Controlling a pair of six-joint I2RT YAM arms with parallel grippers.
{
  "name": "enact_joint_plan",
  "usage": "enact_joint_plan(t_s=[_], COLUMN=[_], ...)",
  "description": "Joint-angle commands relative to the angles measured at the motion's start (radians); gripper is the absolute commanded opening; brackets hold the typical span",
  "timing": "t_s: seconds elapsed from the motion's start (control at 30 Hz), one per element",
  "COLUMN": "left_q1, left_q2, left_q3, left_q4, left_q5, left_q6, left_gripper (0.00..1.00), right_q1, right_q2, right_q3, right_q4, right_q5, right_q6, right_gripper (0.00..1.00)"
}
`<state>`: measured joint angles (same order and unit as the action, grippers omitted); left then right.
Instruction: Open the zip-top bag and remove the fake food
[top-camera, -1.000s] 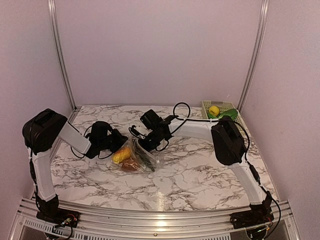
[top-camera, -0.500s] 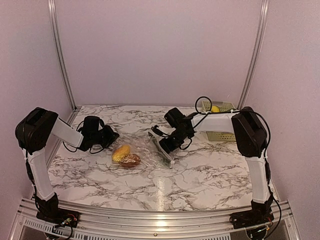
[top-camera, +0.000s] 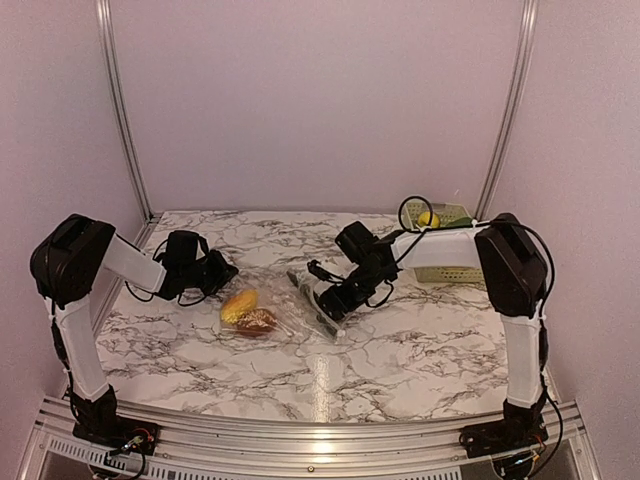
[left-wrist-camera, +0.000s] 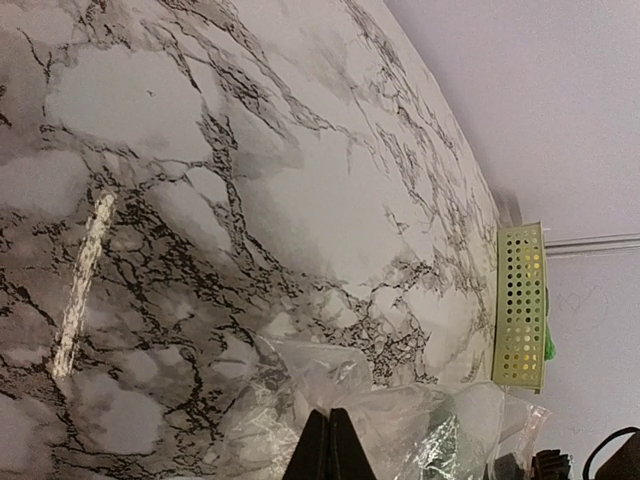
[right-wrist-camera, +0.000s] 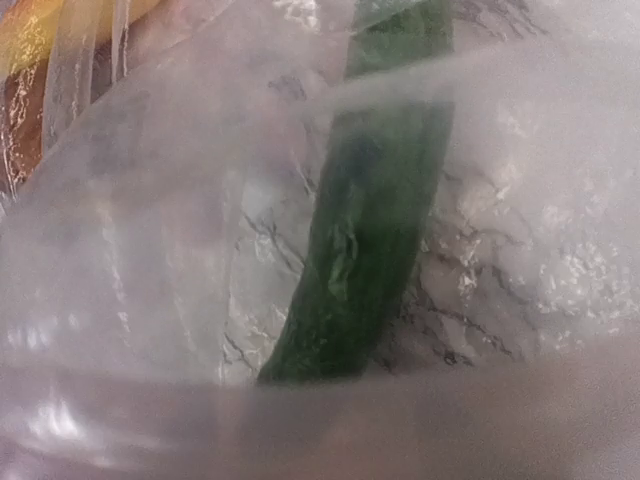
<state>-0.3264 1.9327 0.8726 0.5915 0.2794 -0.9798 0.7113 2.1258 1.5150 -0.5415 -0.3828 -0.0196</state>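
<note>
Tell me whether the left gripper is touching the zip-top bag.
Touching. The left wrist view shows the left gripper, jaws shut, with the crinkled plastic of the zip-top bag bunched right against its tips.

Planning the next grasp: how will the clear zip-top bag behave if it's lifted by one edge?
Probably floppy: the zip-top bag lies crumpled and creased, so it should sag. Likely light itself, though the green pod seen through it may slide to the low end. Its glossy film could slip when pinched.
</note>
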Motion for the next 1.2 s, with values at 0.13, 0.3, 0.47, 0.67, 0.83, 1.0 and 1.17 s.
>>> enact_joint_plan(t_s=[0.13, 0.3, 0.47, 0.67, 0.83, 1.0, 1.17], left_q1=[0.011, 0.011, 0.011, 0.010, 0.009, 0.004, 0.007], left_q2=[-0.020, -0.018, -0.018, -0.006, 0.017, 0.030, 0.034], left_q3=[0.012, 0.009, 0.009, 0.029, 0.067, 0.105, 0.113], left_q4=[-0.043, -0.040, -0.040, -0.048, -0.086, -0.148, -0.170], left_q5=[0.000, 0.006, 0.017, 0.045, 0.090, 0.115, 0.106], left_q6=[0.035, 0.039, 0.049, 0.078, 0.142, 0.202, 0.207], left_gripper=[0.00, 0.00, 0.00, 0.00, 0.00, 0.00, 0.00], right_q1=[0.052, 0.127, 0.139, 0.140, 0.148, 0.148, 0.148], right_q2=[-0.079, -0.035, -0.015, -0.026, -0.055, 0.064, 0.101], right_q3=[-0.128, -0.160, -0.142, -0.091, -0.005, 0.140, 0.133], right_q4=[-0.058, -0.043, -0.032, -0.056, 0.007, -0.081, -0.144], right_q5=[0.001, 0.047, 0.071, 0.263, 0.328, 0.286, 0.274], right_q6=[-0.023, -0.010, 0.038, 0.023, -0.005, -0.043, -0.058], right_gripper=[0.58, 0.47, 0.46, 0.20, 0.15, 0.31, 0.36])
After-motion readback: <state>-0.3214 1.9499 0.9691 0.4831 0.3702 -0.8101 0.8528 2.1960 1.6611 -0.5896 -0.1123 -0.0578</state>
